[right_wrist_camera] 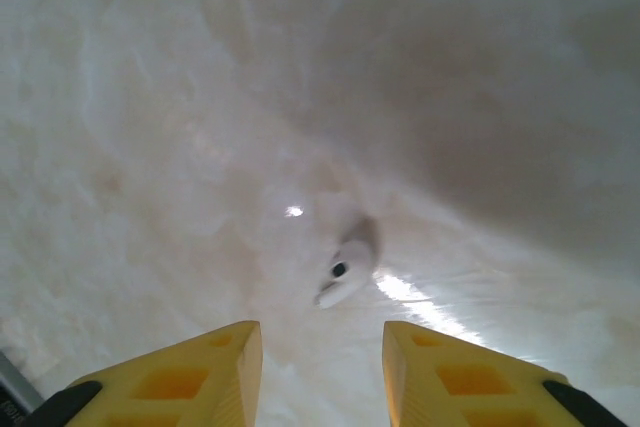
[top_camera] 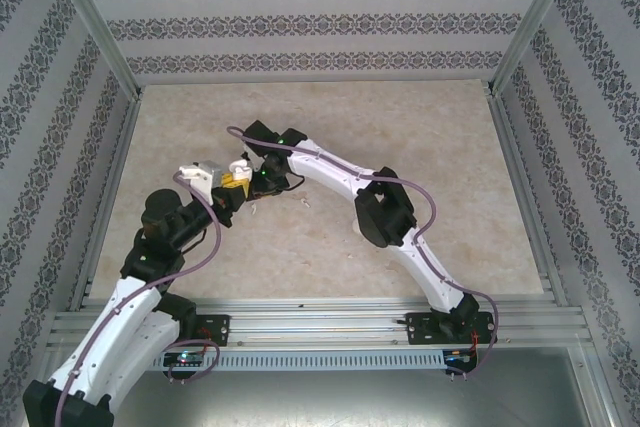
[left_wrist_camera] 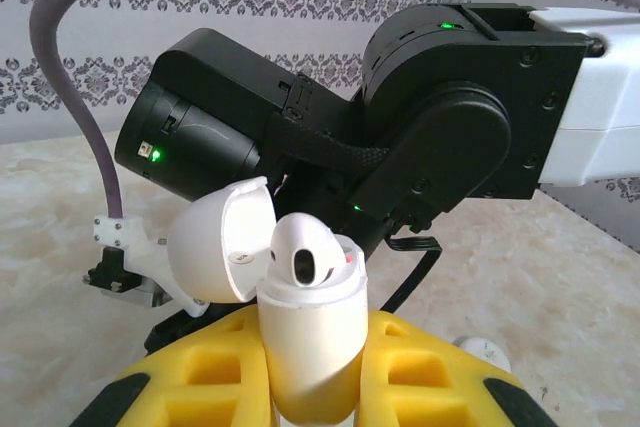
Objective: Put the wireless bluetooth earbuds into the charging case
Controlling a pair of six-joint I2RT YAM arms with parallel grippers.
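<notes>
The left arm [top_camera: 115,322] was extended from the near-left corner and bent at the elbow. Its left end effector [left_wrist_camera: 312,382] was raised above the worktop [top_camera: 430,137] and clamped on the charging case [left_wrist_camera: 310,337], with the yellow fingers [left_wrist_camera: 215,377] pressed against both sides of the case body. The case was held upright with its lid [left_wrist_camera: 215,247] flipped back to the left. A seated earbud [left_wrist_camera: 305,252] was lodged in its mouth, head upward.

The right arm [top_camera: 425,262] was arched from the near-right base across to the middle, its wrist brought just beside the held case. The right end effector [right_wrist_camera: 320,342] was pointed down at the worktop with its fingers parted and nothing gripped between them. A loose earbud [right_wrist_camera: 345,272] was seen lying on the surface just ahead of the gap, untouched.

The worktop was a pale beige marbled sheet. It was bordered by aluminium posts [top_camera: 95,27] and walls papered in grey damask bands [top_camera: 300,22]. A slotted metal rail [top_camera: 330,322] was fixed along the near edge.
</notes>
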